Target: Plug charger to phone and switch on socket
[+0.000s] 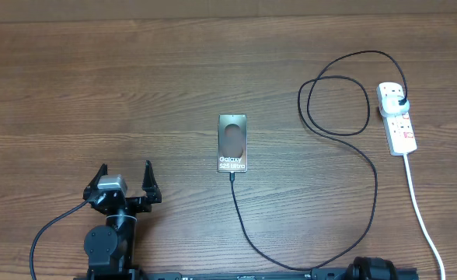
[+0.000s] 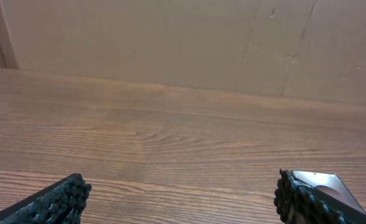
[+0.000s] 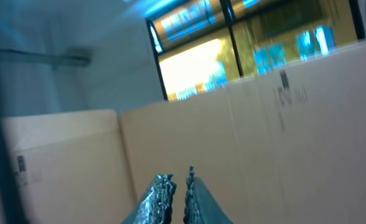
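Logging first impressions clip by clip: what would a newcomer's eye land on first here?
The phone lies at the centre of the table with the black charger cable meeting its near end, then looping right to the white socket strip. The left gripper rests open at the lower left, touching nothing; the right gripper, in its wrist view, points up at cardboard walls, fingers almost together.

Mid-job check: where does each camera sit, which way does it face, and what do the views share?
Overhead: above the table, looking straight down on phone, charger and socket; left gripper at lower left, right arm only at the bottom edge.
Left wrist: low over the table, facing a cardboard wall; own fingers in the bottom corners.
Right wrist: pointing up off the table at cardboard boxes and windows; own right gripper, closed, bottom centre.
Shared: overhead and left wrist both show the phone; right wrist shares only cardboard walls with left wrist.
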Controlling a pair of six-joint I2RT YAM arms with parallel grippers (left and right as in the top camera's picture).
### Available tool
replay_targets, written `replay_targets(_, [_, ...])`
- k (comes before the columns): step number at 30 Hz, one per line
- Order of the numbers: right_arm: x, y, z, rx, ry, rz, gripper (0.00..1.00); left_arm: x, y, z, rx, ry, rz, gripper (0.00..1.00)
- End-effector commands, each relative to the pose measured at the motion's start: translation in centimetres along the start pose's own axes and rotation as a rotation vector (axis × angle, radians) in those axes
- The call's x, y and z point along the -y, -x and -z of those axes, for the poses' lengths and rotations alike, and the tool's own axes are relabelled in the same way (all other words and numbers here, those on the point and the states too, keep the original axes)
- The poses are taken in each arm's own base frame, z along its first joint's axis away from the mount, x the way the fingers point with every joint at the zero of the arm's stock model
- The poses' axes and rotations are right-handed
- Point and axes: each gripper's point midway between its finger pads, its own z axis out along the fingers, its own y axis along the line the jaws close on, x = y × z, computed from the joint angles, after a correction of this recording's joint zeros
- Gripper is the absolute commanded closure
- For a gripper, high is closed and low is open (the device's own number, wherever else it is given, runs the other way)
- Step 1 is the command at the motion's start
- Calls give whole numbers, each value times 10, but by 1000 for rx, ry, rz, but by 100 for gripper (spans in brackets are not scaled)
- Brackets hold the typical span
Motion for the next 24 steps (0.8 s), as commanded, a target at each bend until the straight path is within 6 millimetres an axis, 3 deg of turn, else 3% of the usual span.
replay_targets(1, [-26,9,36,80,46,47,85,1,0,0,3,-7,8,0])
replay_targets(15, [-123,10,190,419,207,358,85,1,0,0,3,-7,8,0])
replay_targets(24, [-161,-7,273,621,251,532,85,1,0,0,3,-7,8,0])
